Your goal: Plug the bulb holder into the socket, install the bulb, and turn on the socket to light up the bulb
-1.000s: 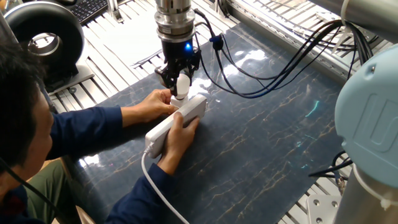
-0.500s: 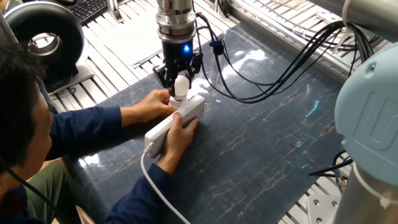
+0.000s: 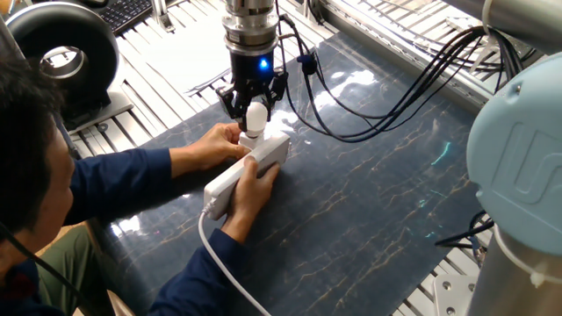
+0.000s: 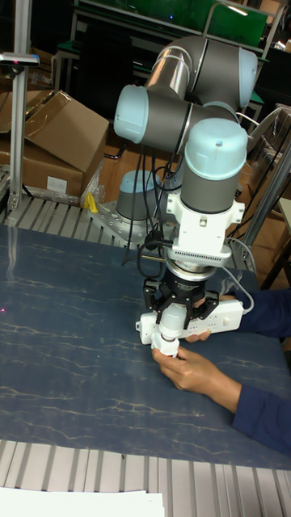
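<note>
Gripper (image 3: 255, 112) vertical, jaws pinching bulb (image 3: 255, 118) dome-up; held directly over holder (image 4: 164, 348) at socket's (image 3: 248, 172) 1 o'clock end, presumably for screwing in; hands (image 3: 217, 145) clamping socket against twist; holder mostly hidden.

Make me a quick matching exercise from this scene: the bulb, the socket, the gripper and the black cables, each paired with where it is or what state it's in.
Things:
1. bulb
2. socket
3. gripper
4. black cables

States:
A. held steady by a person's two hands
B. hanging in loops over the dark table
C. clamped between the fingers, dome up
D. shut, with a blue light lit above it

Pairs: 1-C, 2-A, 3-D, 4-B
</note>
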`<state>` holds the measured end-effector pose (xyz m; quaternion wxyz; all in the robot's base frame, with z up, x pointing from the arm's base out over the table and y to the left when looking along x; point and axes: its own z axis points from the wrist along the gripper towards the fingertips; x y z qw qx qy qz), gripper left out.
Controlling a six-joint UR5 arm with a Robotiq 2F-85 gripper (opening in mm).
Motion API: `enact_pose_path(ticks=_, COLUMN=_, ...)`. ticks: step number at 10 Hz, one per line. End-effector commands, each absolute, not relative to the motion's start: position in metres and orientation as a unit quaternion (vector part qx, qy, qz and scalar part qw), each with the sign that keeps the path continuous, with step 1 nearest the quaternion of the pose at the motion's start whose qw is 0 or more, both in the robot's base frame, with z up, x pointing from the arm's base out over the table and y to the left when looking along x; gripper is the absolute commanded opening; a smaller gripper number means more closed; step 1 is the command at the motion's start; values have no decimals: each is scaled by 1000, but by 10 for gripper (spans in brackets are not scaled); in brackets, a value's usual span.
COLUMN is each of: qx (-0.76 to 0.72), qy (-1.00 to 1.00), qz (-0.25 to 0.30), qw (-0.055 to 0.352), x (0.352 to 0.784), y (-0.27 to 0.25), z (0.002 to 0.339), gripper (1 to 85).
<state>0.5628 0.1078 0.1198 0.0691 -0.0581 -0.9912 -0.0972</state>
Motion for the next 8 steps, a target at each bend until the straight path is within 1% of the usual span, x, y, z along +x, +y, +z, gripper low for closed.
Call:
enact_pose_path(ticks=1, qx=-24, qy=-989, qz=-124, qw=76, x=569, y=107, z=134, gripper=700)
enact_pose_path(ticks=2, qx=-11, qy=-990, qz=-125, qw=69, x=572, y=106, z=133, gripper=773)
enact_pose_path(ticks=3, qx=4, qy=-991, qz=-115, qw=63, x=576, y=102, z=132, gripper=827)
enact_pose_path(ticks=5, qx=62, qy=-994, qz=-70, qw=49, x=583, y=78, z=128, gripper=837)
enact_pose_path(ticks=7, qx=119, qy=-991, qz=-51, qw=37, x=590, y=69, z=127, gripper=830)
enact_pose_path(ticks=8, qx=138, qy=-988, qz=-54, qw=37, x=589, y=73, z=128, gripper=830)
